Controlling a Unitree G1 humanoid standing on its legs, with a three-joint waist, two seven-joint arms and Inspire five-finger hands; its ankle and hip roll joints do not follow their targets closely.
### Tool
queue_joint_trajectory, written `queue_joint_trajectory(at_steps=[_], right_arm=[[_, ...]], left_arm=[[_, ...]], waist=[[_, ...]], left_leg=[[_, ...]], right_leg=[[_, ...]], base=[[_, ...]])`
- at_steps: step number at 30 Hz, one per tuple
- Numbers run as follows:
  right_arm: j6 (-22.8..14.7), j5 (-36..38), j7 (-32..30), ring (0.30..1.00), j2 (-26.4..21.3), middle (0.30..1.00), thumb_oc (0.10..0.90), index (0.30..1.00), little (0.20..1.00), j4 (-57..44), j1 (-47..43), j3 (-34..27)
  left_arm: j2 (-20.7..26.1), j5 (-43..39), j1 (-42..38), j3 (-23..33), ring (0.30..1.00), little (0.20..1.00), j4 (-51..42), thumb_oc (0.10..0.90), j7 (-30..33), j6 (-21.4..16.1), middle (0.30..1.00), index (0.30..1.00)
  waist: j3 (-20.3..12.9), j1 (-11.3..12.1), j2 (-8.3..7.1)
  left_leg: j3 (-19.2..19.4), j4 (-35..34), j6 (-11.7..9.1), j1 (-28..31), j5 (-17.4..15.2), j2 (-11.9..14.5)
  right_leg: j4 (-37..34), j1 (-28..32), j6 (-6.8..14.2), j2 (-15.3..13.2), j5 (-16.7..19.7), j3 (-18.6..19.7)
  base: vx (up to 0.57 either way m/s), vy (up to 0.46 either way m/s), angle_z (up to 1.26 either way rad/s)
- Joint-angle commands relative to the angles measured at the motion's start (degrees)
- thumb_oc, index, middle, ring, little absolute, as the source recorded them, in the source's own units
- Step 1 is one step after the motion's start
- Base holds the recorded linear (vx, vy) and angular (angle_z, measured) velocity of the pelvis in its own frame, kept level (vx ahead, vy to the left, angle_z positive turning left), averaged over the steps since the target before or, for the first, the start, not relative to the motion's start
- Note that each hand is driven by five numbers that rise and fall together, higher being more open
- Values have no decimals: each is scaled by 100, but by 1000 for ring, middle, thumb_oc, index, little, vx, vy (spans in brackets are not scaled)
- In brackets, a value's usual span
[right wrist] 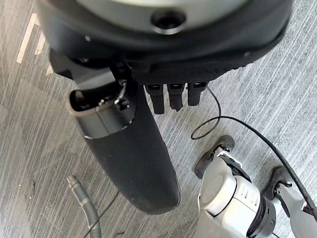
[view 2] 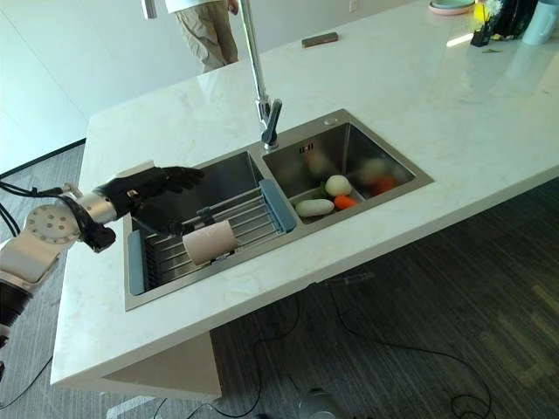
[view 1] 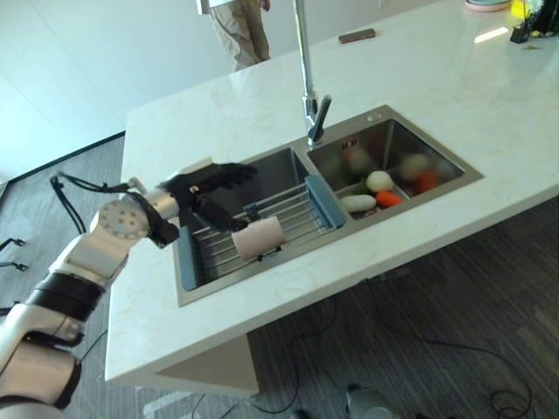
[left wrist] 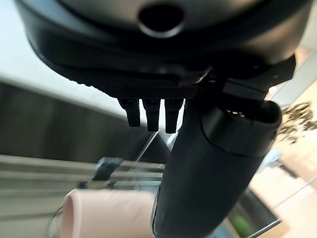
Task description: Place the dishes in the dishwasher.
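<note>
I see the pale pink cup lying on its side on the wire rack across the left basin of the sink, set in the white counter. My left hand hovers just above and beside it, fingers relaxed and spread, holding nothing. My right hand hangs over the grey floor with fingers straight, and vegetables lie in the right basin

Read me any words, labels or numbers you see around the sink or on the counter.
No readable text anywhere.
Pink cup on the sink rack: no print visible.
Dark flat object on the far counter: too small to tell.
Items at the counter's far corner: too blurred to read.
</note>
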Motion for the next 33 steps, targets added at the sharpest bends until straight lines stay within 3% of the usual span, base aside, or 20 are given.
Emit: queue_joint_trajectory(at_steps=[1, 16, 33], right_arm=[[-207, 204, 36, 900, -133, 900, 800, 900, 900, -256, 117, -77], [-149, 154, 72, 900, -225, 900, 800, 900, 900, -439, 128, -129], [-101, 161, 32, 900, -258, 900, 800, 900, 900, -600, 256, -277]], left_arm=[[155, -125, -804, 465, 900, 900, 130, 800, 65, -150, 900, 900], [129, -76, -624, 408, 900, 900, 90, 800, -136, -3, 900, 900], [-465, -195, -284, 553, 900, 900, 67, 800, 171, 153, 900, 900]], waist=[[-190, -15, -19], [-117, -37, 51], [-3, -237, 180]], left_leg=[[-526, 743, 150, -95, -1422, -115], [-541, 743, 187, -139, -1421, -197], [-402, 743, 173, -145, -1438, -225]], right_leg=[[-62, 159, 643, -320, -557, -108], [-62, 86, 695, -360, -513, -58], [-62, -11, 733, -377, -477, 58]], base=[[8, 36, 2], [4, 8, 1], [8, 0, -5]])
